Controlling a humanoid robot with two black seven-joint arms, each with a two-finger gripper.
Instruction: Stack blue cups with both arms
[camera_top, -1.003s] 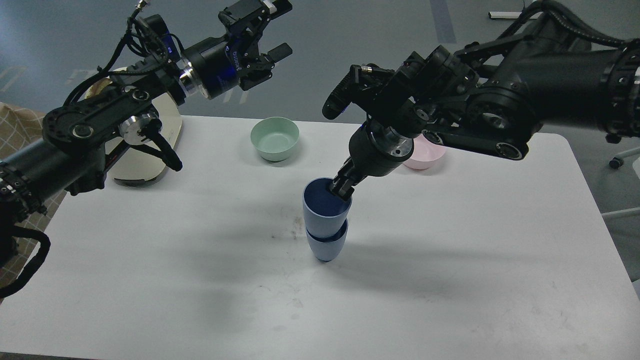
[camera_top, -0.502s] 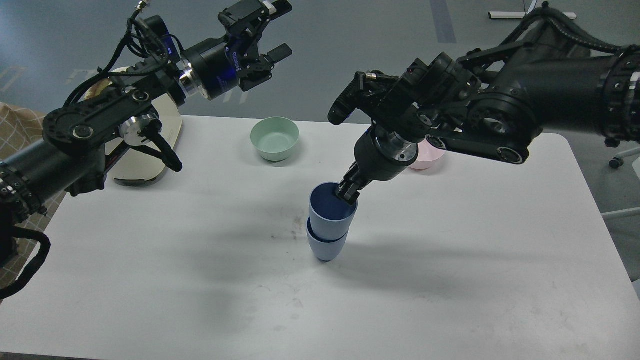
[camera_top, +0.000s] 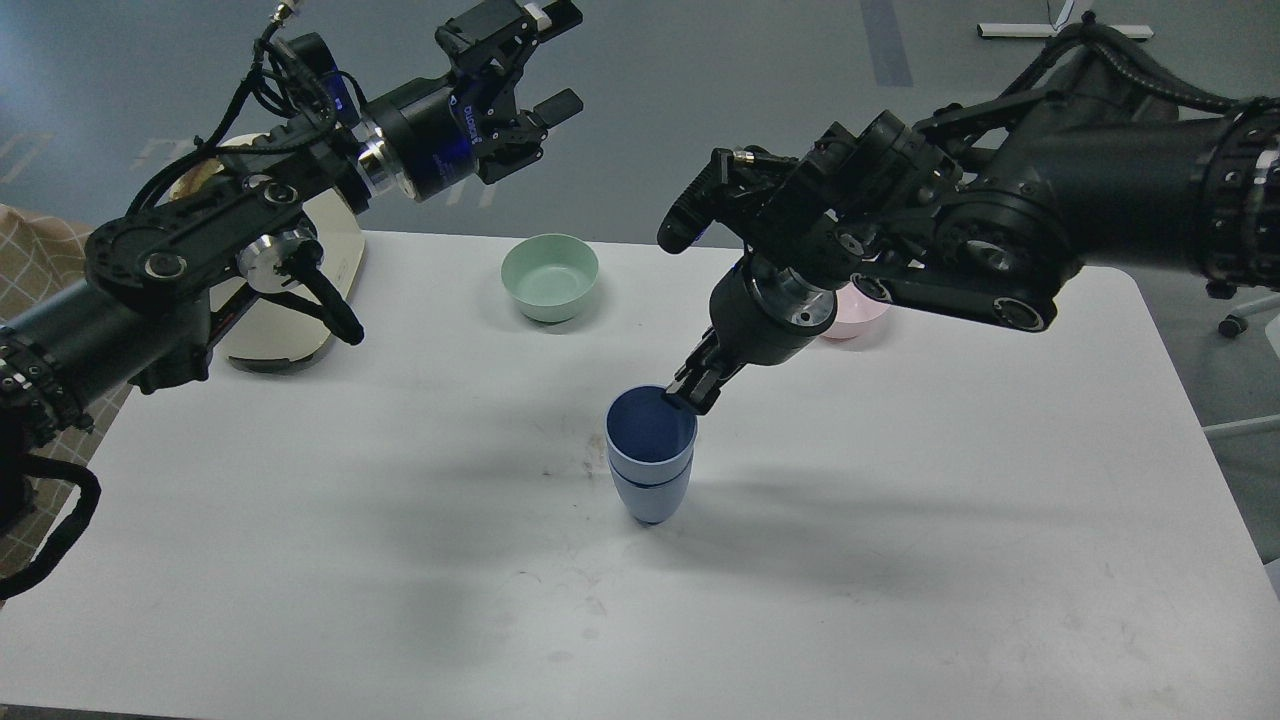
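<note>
The two blue cups stand nested, one seated deep in the other, upright near the middle of the white table. Only a band of the upper cup's wall and the lower cup's rim and body show below the upper cup's rim. My right gripper points down at the right edge of the upper cup's rim, its fingertips slightly apart and just above the rim, holding nothing. My left gripper is raised high at the back left, far from the cups, open and empty.
A mint-green bowl sits at the back centre. A pink bowl sits at the back right, mostly hidden behind my right arm. A cream flat object lies at the table's back left under my left arm.
The upper cup has dropped out of my right gripper and sunk deeper into the lower cup, shifting slightly left. My right gripper stayed near the rim. My left arm has barely moved.
</note>
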